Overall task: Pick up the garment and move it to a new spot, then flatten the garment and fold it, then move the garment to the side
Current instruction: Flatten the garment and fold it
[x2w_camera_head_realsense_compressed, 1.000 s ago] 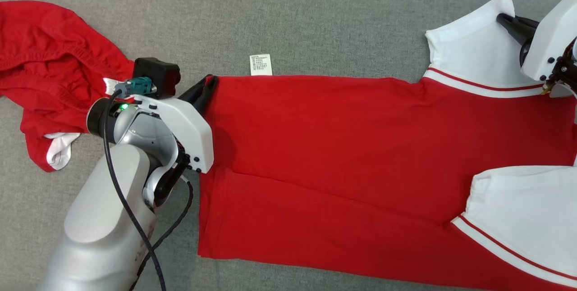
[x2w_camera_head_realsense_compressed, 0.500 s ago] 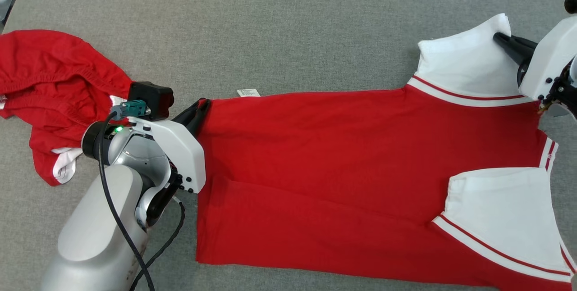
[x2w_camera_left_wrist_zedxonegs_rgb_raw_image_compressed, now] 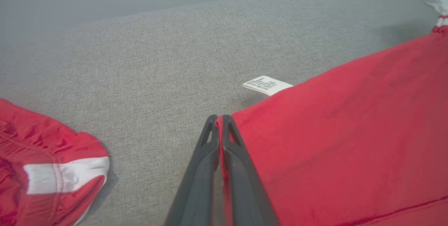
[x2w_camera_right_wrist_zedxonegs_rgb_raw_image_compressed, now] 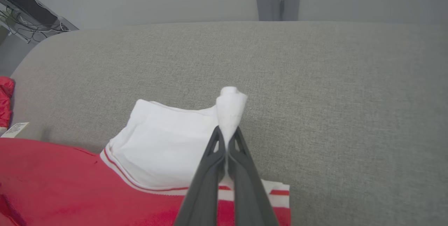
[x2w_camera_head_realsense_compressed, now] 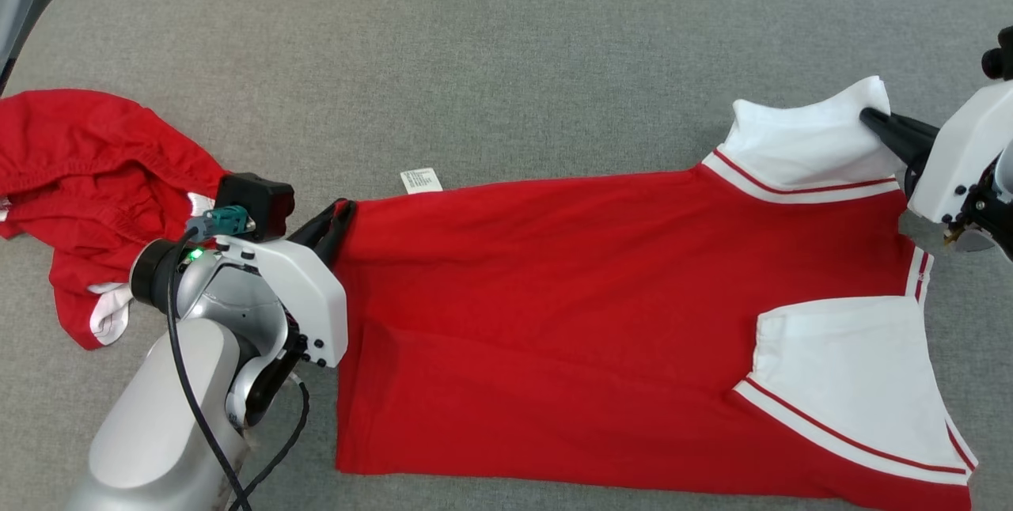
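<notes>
Garment (x2w_camera_head_realsense_compressed: pixel 554 321) lower corner cut off; left end effector (x2w_camera_head_realsense_compressed: pixel 346 209) clenched on hem (x2w_camera_head_realsense_compressed: pixel 348 274), right end effector (x2w_camera_head_realsense_compressed: pixel 866 114) on sleeve (x2w_camera_head_realsense_compressed: pixel 799 143)

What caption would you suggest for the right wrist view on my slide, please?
Right gripper shut on the white sleeve of the red garment lying on a grey fabric surface.
</notes>
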